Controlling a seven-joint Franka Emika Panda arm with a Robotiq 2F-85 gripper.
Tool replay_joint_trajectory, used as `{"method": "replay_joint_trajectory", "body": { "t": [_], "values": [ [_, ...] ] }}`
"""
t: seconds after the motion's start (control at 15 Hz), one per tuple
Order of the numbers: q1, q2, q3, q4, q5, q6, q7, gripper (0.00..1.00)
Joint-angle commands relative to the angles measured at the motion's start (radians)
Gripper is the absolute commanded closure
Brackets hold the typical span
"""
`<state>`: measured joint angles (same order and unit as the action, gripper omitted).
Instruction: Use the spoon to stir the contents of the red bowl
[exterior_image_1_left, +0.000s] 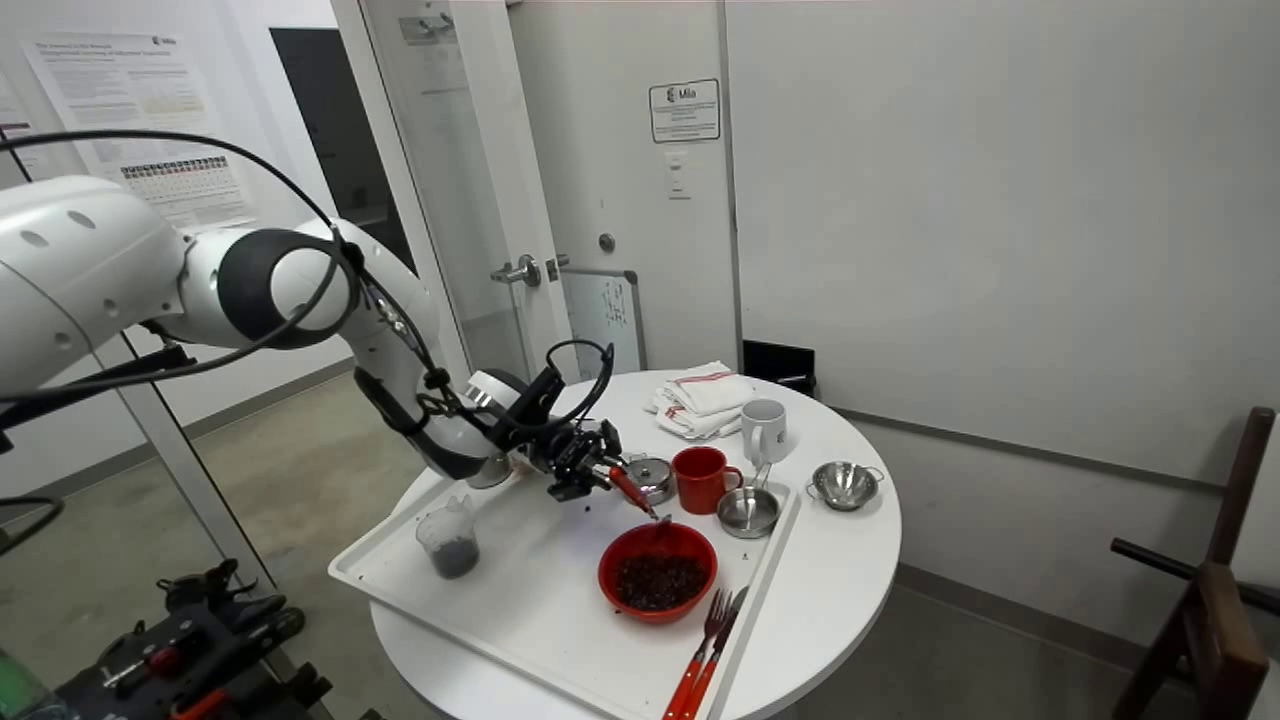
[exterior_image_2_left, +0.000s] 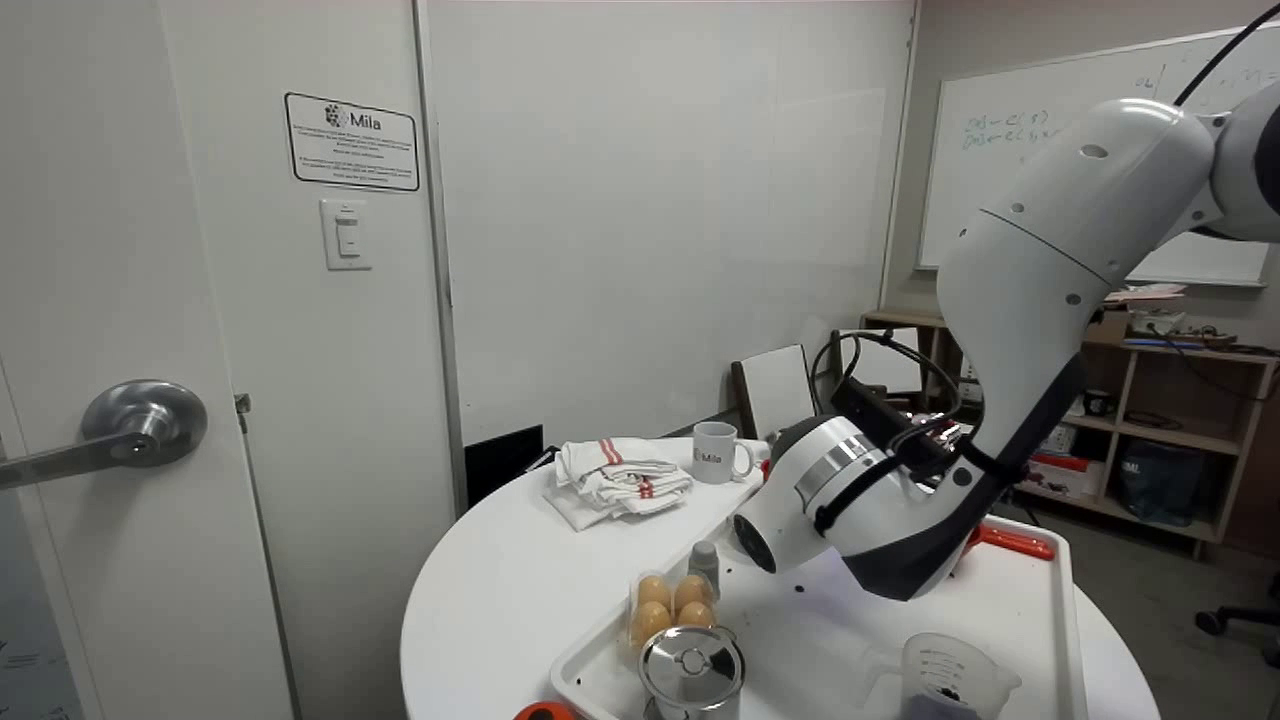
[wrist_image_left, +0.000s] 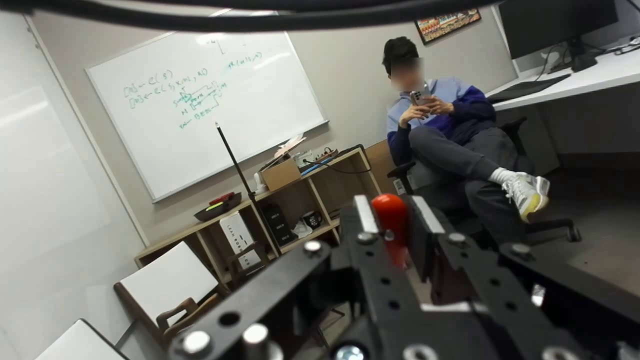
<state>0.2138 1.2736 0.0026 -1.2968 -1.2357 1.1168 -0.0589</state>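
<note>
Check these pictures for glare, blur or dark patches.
Glare streaks the whiteboard in the wrist view, where the person's face is blurred; in an exterior view the lid shines; in an exterior view the contents of the red bowl look dark, with little detail.

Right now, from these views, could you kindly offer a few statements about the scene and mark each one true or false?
1. The gripper holds the spoon. True.
2. The fork lies on the tray. True.
3. The red bowl is empty. False: the red bowl holds dark contents.
4. The measuring jug stands upright. True.
5. The folded towels rest on the tray. False: the folded towels rest on the table.
</note>
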Motion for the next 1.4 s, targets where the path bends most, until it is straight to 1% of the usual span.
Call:
{"method": "replay_joint_trajectory", "body": {
  "t": [0.0, 0.27, 0.73, 1.0, 1.33],
  "values": [
    [0.018, 0.005, 0.009, 0.025, -0.017, -0.011, -0.013, 0.95],
    [0.014, -0.026, 0.038, -0.027, 0.004, 0.012, 0.005, 0.95],
    [-0.031, -0.042, 0.084, -0.136, 0.084, 0.045, 0.024, 0.95],
    [-0.059, -0.035, 0.077, -0.178, 0.121, 0.041, 0.033, 0.95],
    [-0.093, -0.016, 0.049, -0.184, 0.131, 0.018, 0.023, 0.95]
  ]
}}
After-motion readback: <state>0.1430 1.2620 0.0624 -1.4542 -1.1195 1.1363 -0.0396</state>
